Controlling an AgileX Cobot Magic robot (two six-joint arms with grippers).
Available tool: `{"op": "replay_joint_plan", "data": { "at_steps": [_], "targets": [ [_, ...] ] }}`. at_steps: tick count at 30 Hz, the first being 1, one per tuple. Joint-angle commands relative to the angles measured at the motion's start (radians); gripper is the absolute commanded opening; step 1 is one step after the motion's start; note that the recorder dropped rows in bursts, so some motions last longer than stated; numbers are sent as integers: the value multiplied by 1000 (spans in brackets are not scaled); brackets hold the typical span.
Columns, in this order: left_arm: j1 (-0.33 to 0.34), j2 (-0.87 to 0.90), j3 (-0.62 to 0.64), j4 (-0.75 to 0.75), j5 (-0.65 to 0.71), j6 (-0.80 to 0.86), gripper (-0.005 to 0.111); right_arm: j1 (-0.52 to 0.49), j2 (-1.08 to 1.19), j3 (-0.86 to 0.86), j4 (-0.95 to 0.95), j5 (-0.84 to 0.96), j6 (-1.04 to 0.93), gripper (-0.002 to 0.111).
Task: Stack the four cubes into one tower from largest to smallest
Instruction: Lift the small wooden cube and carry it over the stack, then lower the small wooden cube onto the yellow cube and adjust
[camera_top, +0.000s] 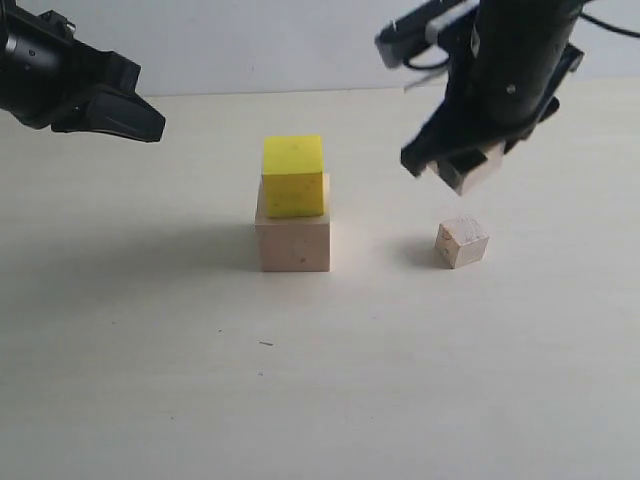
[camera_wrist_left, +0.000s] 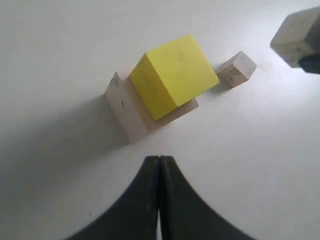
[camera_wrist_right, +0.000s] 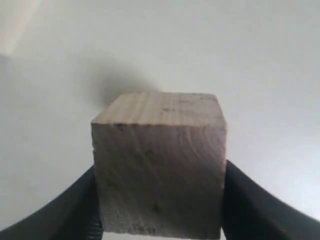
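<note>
Medium wood cube (camera_wrist_right: 159, 170) is clamped between the jaws of the right gripper (camera_top: 465, 165), one dark finger pressed against each of two opposite side faces. It hangs clear of the table (camera_top: 150, 380). The grip looks square, with the cube tilted along with the gripper and sticking out below the fingertips.

Just under those jaws in the exterior view, the small wood cube (camera_top: 462, 242) rests on the table, touching nothing. Well to the side of the jaws, toward the other arm, the yellow cube (camera_top: 293, 175) sits on the large wood cube (camera_top: 293, 240). It is set a little off centre, so a strip of the base's top shows along one side in the left wrist view.

The step in hand appears to be carrying the held cube over to the yellow top. To do it well, the jaws should stay higher than the yellow cube's upper edge while crossing. The cube should be centred over the yellow one rather than over the base, with its faces lined up, then lowered until the faces meet. Only then should the fingers part, straight outward, so nothing drags the stack askew.

There are four cubes: three of bare wood and one yellow. Two are stacked, one is held and one lies loose. There are two grippers. The left gripper (camera_wrist_left: 160, 167) has its jaws pressed together on nothing and hangs beyond the stack, well apart from the right jaws.
</note>
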Motion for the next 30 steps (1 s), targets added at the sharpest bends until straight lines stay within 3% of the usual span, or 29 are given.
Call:
{"op": "replay_joint_plan", "data": {
  "at_steps": [1,9,19,30],
  "targets": [
    [0,-8,2,-3,24,-16,0,-2,-12,-166,131,42,83,0],
    [0,-8,2,-3,38,-16,0,-2,31,-369,359,119,179,0],
    [0,-8,2,2,40,-29,0,119,167,-542,343,125,335,0],
    [0,-8,2,2,56,-33,0,121,270,-578,305,125,420,0]
  ]
}}
